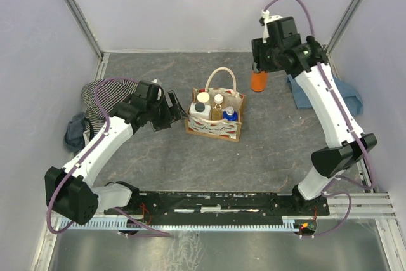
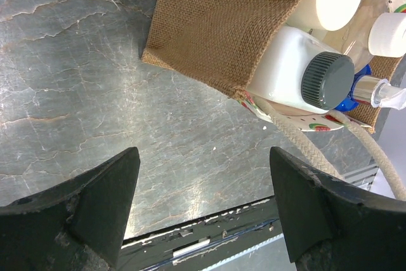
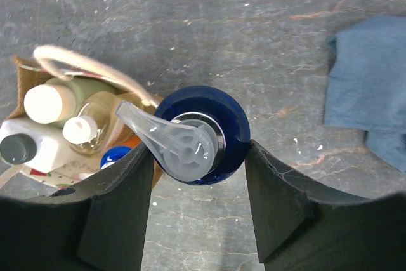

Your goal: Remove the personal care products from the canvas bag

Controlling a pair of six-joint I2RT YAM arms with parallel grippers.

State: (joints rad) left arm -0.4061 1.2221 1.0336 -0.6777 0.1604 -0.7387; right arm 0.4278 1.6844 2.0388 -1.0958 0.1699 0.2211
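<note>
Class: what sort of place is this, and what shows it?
Probably a robotics lab test cell: left arm and right arm bolted to a rail, plain walls enclosing the table, a canvas bag of bottles as props.

The grey, marbled table [image 1: 273, 157] carries the canvas bag [image 1: 214, 125], which stands upright just in front of the left gripper [image 1: 170, 109]. A striped garment [image 1: 104, 96] lies behind that gripper, with a bluish-grey cloth [image 1: 75, 132] against it. A blue cloth [image 1: 346, 96] lies crumpled near the right gripper [image 1: 259, 71], on its outer side.
</note>
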